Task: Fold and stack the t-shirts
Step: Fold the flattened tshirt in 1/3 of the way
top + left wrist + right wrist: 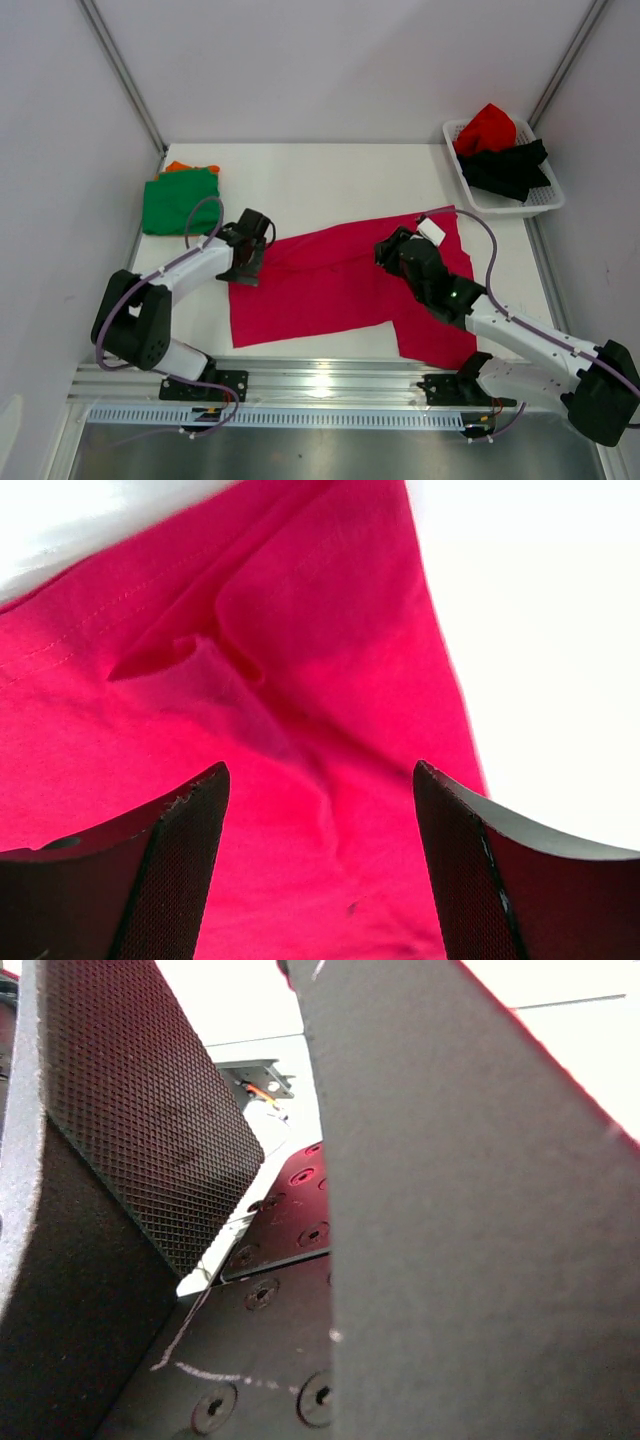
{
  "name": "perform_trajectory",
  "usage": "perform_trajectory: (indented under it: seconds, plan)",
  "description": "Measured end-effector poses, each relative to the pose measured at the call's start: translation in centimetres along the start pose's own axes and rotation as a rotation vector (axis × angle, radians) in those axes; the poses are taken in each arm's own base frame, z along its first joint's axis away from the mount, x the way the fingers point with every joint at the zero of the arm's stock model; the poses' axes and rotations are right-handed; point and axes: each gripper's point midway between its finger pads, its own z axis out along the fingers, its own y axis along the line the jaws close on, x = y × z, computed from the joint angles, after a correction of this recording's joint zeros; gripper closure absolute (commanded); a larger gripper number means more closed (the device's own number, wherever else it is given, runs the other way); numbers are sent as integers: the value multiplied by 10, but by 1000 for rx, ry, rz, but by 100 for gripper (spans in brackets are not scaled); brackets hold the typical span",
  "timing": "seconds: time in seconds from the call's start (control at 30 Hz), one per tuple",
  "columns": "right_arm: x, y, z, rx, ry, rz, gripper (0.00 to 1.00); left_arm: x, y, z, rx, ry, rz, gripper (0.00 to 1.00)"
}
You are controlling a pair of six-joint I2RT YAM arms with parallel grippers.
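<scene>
Magenta-pink t-shirt lies spread at table centre, apparently for folding; left gripper, wide open and empty, hovers at its 9 o'clock edge, right gripper, half open and seemingly empty, toward 2 o'clock.

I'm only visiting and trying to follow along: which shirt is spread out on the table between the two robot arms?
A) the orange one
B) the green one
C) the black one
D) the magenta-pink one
D: the magenta-pink t-shirt lies spread out in the middle, while the green t-shirt sits folded at the back left and the black t-shirt is in the basket.
</scene>
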Motion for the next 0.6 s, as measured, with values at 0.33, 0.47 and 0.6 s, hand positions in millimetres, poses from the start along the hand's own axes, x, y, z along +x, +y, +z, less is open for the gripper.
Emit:
perform_trajectory:
  seconds: [0.33, 0.47, 0.6]
  plan:
    - [13, -8, 8, 31, 31, -20, 52, -10, 10, 7, -89, 1, -142, 29]
    - [22, -12, 13, 49, 54, -33, 52, -11, 17, 8, -114, -5, -143, 77]
    - [28, -15, 16, 62, 68, -37, 52, -13, 20, 7, -121, -13, -117, 99]
